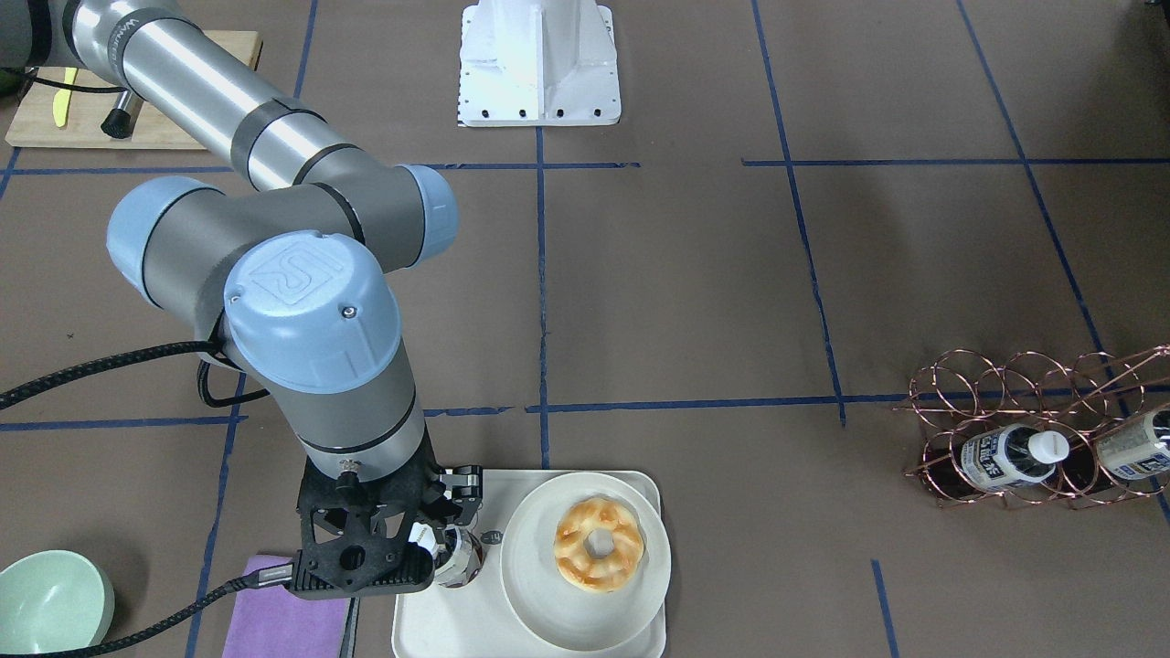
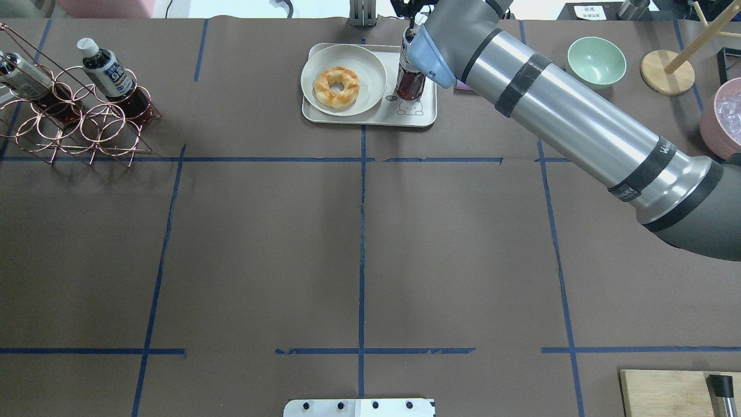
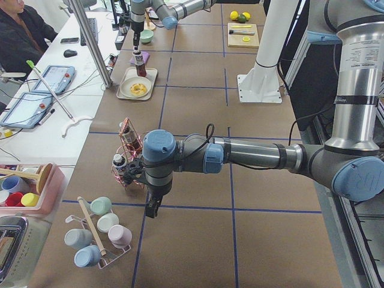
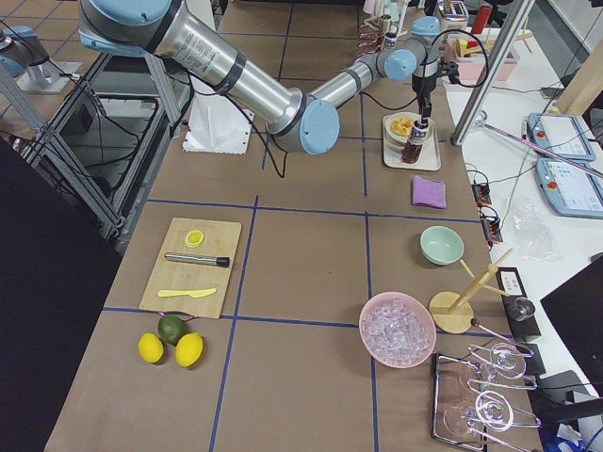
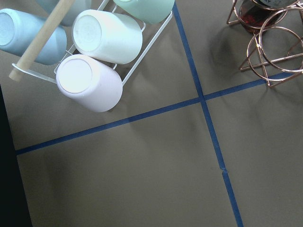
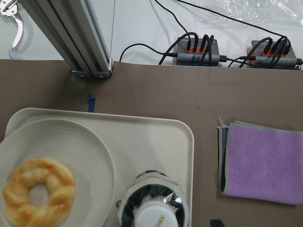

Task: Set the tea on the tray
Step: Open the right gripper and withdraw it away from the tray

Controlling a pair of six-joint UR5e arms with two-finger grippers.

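A tea bottle (image 1: pixel 460 559) with dark brown liquid stands upright on the cream tray (image 1: pixel 439 631), near its line-drawn bear (image 2: pixel 410 106). It also shows in the overhead view (image 2: pixel 410 84). In the right wrist view its white cap (image 6: pixel 158 216) sits right below the camera on the tray (image 6: pixel 156 137). My right gripper (image 1: pixel 448 535) is over the bottle's top, and its jaws look spread apart from it. My left gripper (image 3: pixel 152 209) hangs low beside the copper rack (image 3: pixel 128 159); I cannot tell if it is open or shut.
Two more tea bottles (image 2: pixel 107 69) lie in the copper wire rack (image 2: pixel 75 130). A round plate (image 1: pixel 548 612) with a donut (image 1: pixel 599 544) fills the tray's other half. A purple cloth (image 6: pixel 265 161) and a green bowl (image 1: pixel 50 603) lie beside the tray. Mugs (image 5: pixel 90 80) are below the left wrist.
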